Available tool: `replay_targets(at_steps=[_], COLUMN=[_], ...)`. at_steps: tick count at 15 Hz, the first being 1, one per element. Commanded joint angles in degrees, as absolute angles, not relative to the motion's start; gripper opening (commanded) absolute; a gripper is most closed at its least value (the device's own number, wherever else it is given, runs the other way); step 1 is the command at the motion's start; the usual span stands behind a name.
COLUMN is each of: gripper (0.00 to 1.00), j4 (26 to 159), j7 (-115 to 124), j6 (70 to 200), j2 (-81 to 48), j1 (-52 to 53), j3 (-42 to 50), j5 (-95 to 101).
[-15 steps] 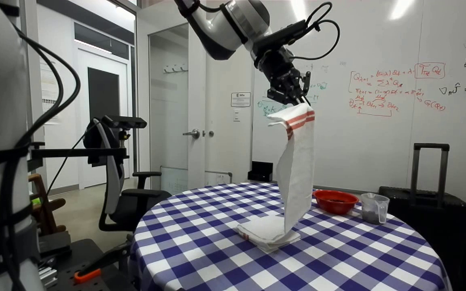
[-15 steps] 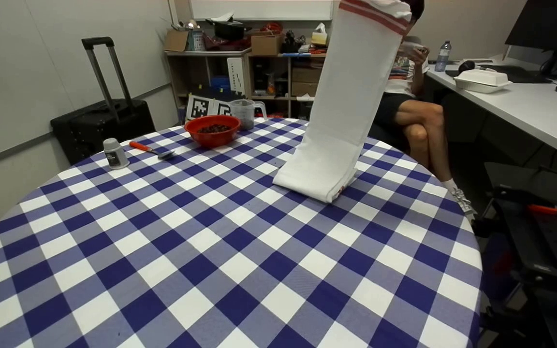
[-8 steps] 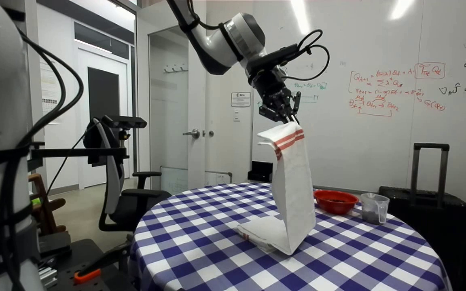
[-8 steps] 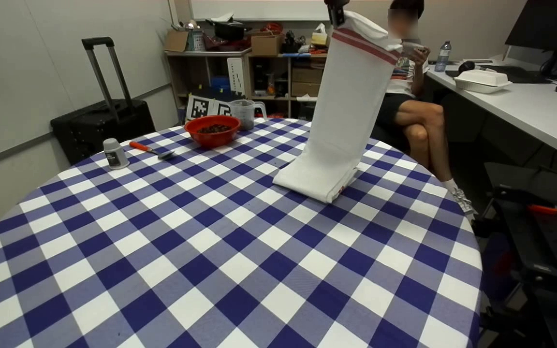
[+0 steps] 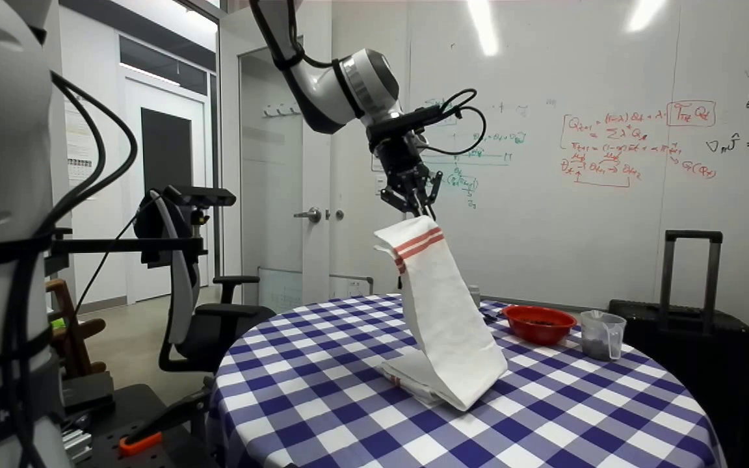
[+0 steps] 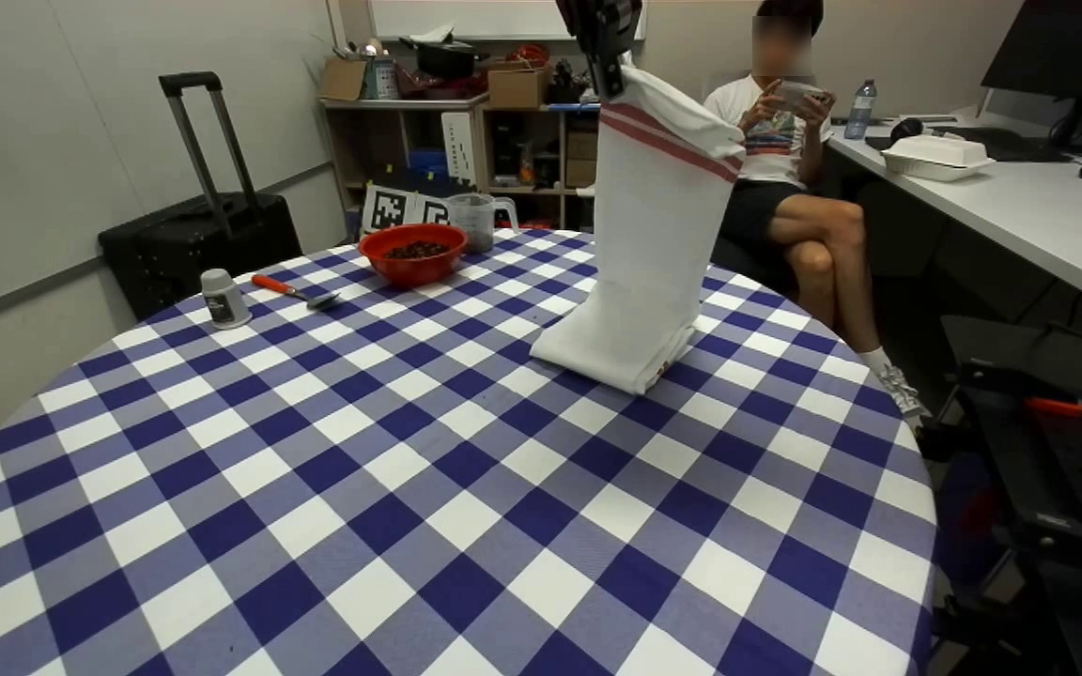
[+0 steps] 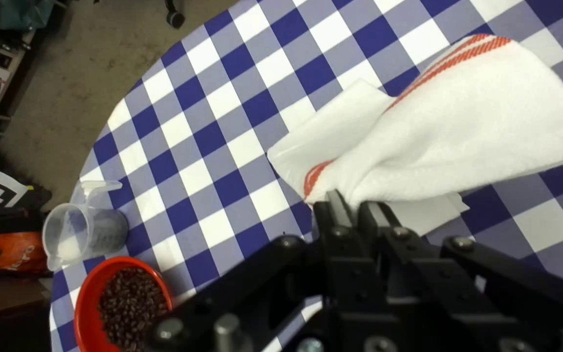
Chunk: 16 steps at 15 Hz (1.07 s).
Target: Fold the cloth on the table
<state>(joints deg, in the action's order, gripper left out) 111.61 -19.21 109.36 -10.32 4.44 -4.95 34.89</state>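
The cloth, white with red-orange stripes, shows in both exterior views and the wrist view. Its lower part lies in folded layers on the round table with the blue-and-white checked tablecloth. Its upper part is lifted and leans up to my gripper. The gripper is shut on the top edge of the cloth near the stripes, well above the table. A short striped flap hangs over beside the fingers. The cloth between the fingertips is mostly hidden.
A red bowl of dark beans and a clear measuring cup stand near the table edge. A small grey cup and a spoon lie nearby. A person sits behind the table.
My gripper has moved down and to the left in both exterior views, carrying the cloth's striped end. The raised part now leans more and hangs lower. The folded base stays in place.
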Motion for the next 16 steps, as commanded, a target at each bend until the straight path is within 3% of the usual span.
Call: replay_targets(at_steps=[1, 16], gripper=[0.04, 0.04], j4=[108.8, 104.5], j7=[-18.8, -17.2], j6=[107.2, 107.6], j2=[-12.2, -16.3], j1=[5.8, 8.1], j3=[-5.8, -8.5], j5=[32.5, 18.0])
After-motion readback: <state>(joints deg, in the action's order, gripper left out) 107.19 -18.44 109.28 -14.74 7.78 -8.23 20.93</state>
